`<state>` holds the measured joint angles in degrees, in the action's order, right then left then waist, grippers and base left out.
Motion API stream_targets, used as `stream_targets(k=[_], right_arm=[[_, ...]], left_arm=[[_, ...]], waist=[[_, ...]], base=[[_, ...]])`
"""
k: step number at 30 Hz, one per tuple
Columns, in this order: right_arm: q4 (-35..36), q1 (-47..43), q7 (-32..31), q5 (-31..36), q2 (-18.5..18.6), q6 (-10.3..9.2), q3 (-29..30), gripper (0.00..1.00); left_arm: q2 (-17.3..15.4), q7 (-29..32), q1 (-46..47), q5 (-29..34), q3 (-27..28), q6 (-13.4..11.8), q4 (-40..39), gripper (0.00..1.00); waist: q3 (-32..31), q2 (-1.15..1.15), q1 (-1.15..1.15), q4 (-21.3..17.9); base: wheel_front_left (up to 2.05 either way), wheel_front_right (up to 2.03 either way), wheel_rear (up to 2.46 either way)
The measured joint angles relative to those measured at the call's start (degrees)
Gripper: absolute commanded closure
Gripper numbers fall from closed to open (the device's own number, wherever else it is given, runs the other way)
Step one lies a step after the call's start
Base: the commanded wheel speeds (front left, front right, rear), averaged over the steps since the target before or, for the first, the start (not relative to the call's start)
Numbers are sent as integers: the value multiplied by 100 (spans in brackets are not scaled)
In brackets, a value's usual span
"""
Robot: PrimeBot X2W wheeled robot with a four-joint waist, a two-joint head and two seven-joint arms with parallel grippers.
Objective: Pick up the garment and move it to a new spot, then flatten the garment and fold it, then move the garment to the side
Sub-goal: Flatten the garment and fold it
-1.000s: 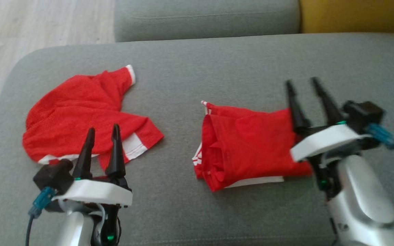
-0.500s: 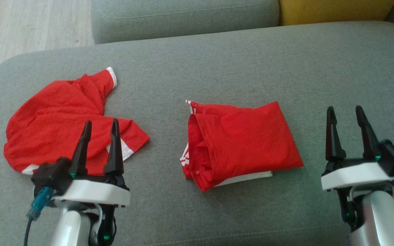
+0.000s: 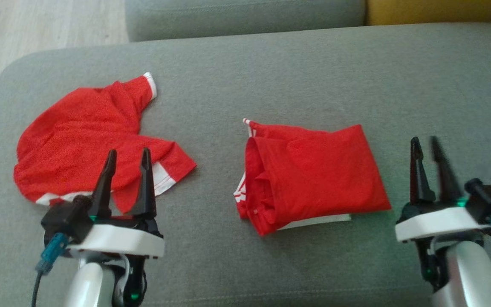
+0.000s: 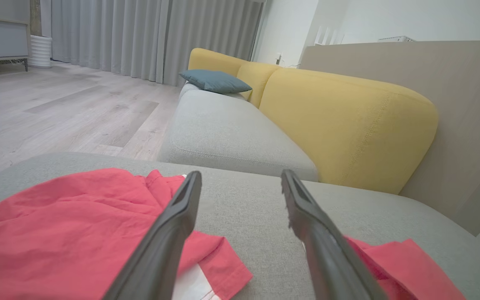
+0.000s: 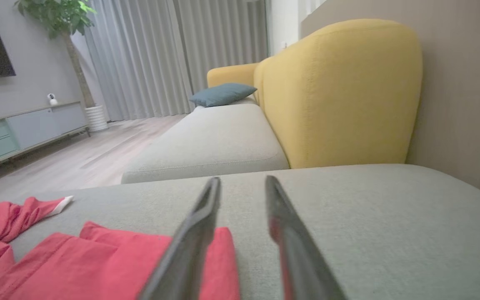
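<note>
A folded red garment with white trim lies in the middle of the grey sofa seat. It also appears in the right wrist view and in the left wrist view. My right gripper hovers just right of it, fingers apart with a narrow gap and nothing between them. A second, crumpled red garment lies at the left. My left gripper stands open over its near edge, holding nothing.
A yellow backrest cushion borders the seat at the far right. Another grey seat cushion lies beyond, with a blue pillow on it. Wooden floor shows past the seat's left edge.
My right gripper has drawn back off the folded garment to the lower right, and its fingers have narrowed. The head view shifted slightly. The left gripper has not moved.
</note>
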<state>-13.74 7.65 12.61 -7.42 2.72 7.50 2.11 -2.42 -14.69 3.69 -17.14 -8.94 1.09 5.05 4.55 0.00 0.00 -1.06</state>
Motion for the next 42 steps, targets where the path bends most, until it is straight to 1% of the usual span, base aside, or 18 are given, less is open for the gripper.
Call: stream_targets(k=[5,9,14,18,21,25,29,34,38,42], right_arm=[[-62,75,-2,43,0,0,-480,100],[-336,339,-77,43,2,0,-977,100],[-994,615,-127,-99,7,0,-1430,100],[-1650,861,-131,-219,10,0,-1714,100],[-2116,1038,-127,-219,13,0,-1860,100],[-2627,1205,-63,-219,19,0,-1886,100],[-2816,1328,56,-346,18,0,-1903,100],[-2720,1399,121,-545,21,0,-1784,100],[-2291,1417,163,-556,20,0,-1478,100],[-1680,1384,176,-324,20,0,-1036,100]], left_arm=[[3,0,34,-11,-166,2,18,0],[1,0,147,-26,-190,43,60,0],[1,-1,314,-83,-253,46,81,0],[4,0,374,-120,-326,46,119,0],[2,0,372,-127,-326,45,152,0],[2,0,372,-127,-323,45,198,0],[2,-1,370,-127,-304,42,201,0],[3,0,360,-126,-264,44,178,0],[1,-1,352,-125,-176,45,83,0],[1,-1,343,-115,-176,49,23,0]], waist=[[185,0,0,254],[350,0,0,526],[533,0,0,898],[653,0,0,1190],[720,0,0,1374],[779,0,0,1517],[739,0,0,1467],[626,0,0,1225],[509,0,0,947],[392,0,0,644]], base=[[0,0,0],[0,0,0],[0,0,0],[0,0,0],[0,0,0],[0,0,0],[0,0,0],[0,0,0],[0,0,0],[0,0,0]])
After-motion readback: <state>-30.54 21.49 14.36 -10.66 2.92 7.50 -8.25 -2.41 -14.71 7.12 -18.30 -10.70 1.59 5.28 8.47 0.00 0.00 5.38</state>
